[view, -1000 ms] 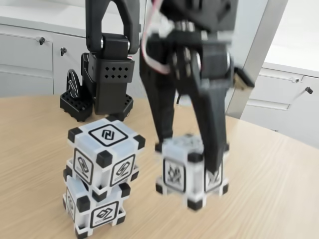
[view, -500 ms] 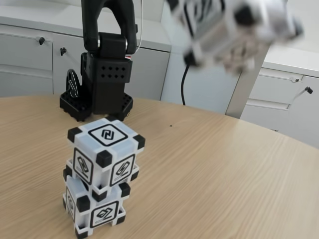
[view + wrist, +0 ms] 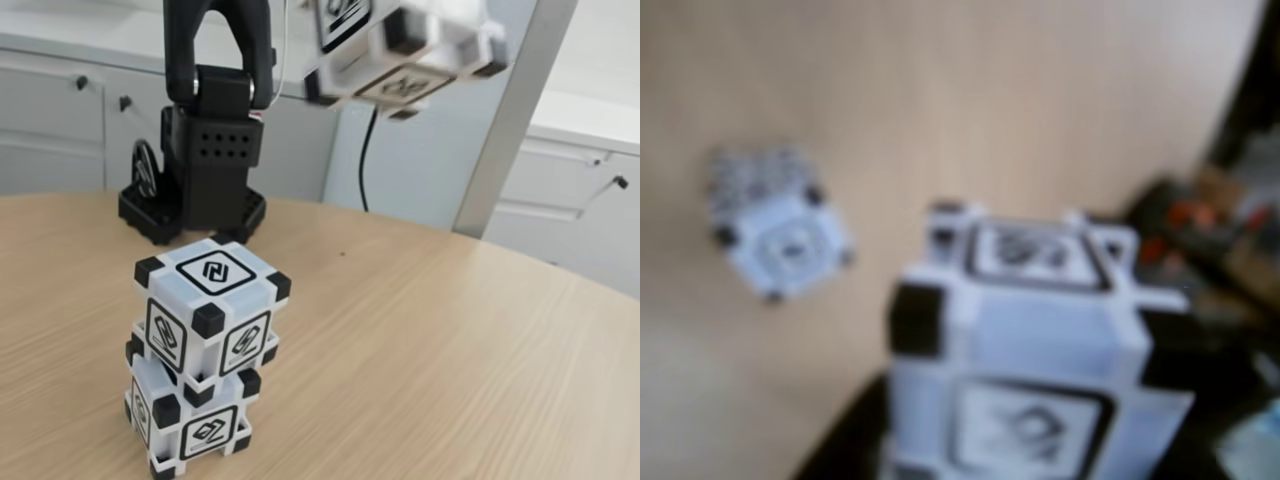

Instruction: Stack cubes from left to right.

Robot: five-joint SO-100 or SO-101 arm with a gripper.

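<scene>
High above the table (image 3: 450, 330) in the fixed view, I see the third cube (image 3: 405, 50) hanging tilted. Two cubes (image 3: 205, 350) sit stacked near the arm's base (image 3: 195, 190). My wrist view shows the lifted cube (image 3: 1025, 350) close up, blurred; I cannot tell how the gripper stands.

Wooden table (image 3: 450, 340) bears stacked cubes (image 3: 200, 360), arm base (image 3: 190, 215).

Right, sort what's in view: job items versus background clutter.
Job:
- lifted cube, held high in the air
- top cube of the stack
- bottom cube of the stack

Background:
- arm base
- black cable
- cabinets
- wooden table
</scene>
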